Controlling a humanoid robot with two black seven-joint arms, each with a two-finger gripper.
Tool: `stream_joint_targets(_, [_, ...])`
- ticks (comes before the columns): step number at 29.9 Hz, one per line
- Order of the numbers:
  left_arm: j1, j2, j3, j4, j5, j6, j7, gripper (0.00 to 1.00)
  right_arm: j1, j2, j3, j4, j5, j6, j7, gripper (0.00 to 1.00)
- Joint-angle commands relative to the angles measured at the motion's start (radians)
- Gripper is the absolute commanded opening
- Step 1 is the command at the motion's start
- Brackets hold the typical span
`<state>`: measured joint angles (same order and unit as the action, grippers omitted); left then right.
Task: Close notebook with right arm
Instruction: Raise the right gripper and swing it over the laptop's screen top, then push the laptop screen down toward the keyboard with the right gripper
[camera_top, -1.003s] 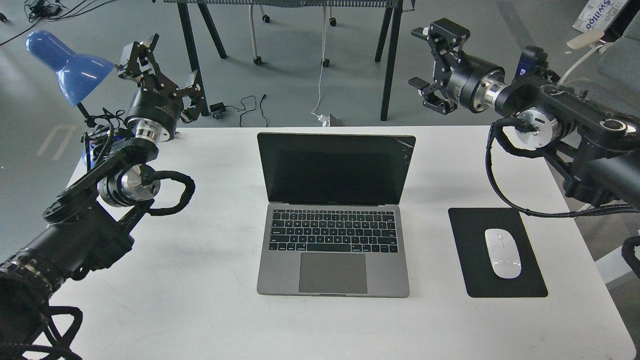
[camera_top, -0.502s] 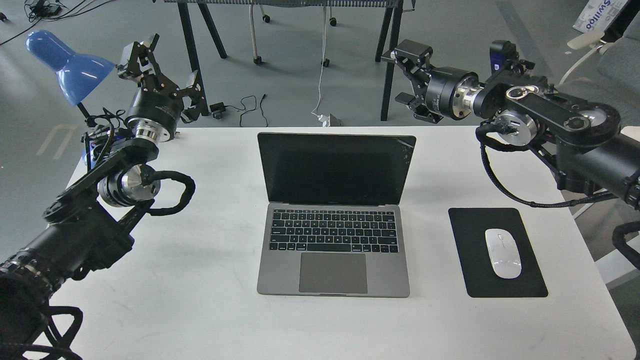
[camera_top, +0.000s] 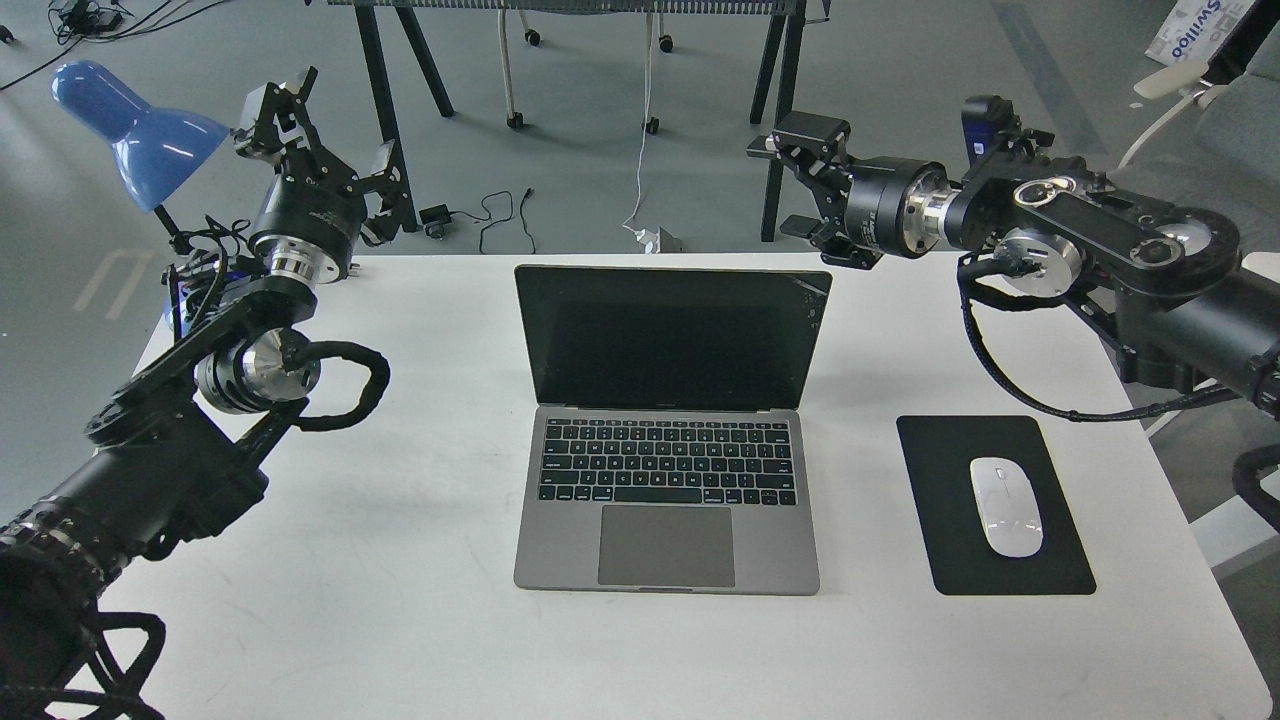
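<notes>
The notebook (camera_top: 668, 430) stands open in the middle of the white table (camera_top: 400, 600), with its dark screen upright and a crack at the screen's top right corner. My right gripper (camera_top: 795, 185) is open and empty. It points left and hovers above the table's far edge, just beyond the screen's top right corner, apart from it. My left gripper (camera_top: 325, 125) is open and empty, raised at the far left beside the blue lamp (camera_top: 135, 130).
A black mouse pad (camera_top: 940, 560) with a white mouse (camera_top: 1005, 505) lies right of the notebook. The right arm's black cable (camera_top: 990, 370) hangs over the table. Table legs and floor cables lie beyond the far edge.
My right arm has swung left and lower, bringing its gripper a little closer to the screen's top right corner. The left arm and the notebook have not moved.
</notes>
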<state>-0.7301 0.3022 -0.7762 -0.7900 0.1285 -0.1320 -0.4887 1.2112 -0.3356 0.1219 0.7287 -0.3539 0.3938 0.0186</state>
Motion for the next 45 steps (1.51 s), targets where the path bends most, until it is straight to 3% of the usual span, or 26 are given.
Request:
stream_joint_targets(1, [0.000,0.000,-0.002,0.000,0.000,0.000,0.000,1.00,0.004,0.000,-0.028,0.005,-0.004,0.026,-0.005,1.00])
stream_joint_targets(25, [0.002,-0.002,-0.002,0.000,-0.001,0.000,0.000,1.00,0.064,-0.003,-0.070,0.009,-0.004,0.095,-0.011,1.00])
stream_joint_targets(45, [0.002,-0.002,-0.002,0.000,-0.001,0.000,0.000,1.00,0.079,-0.005,-0.071,0.054,-0.030,0.095,-0.075,1.00])
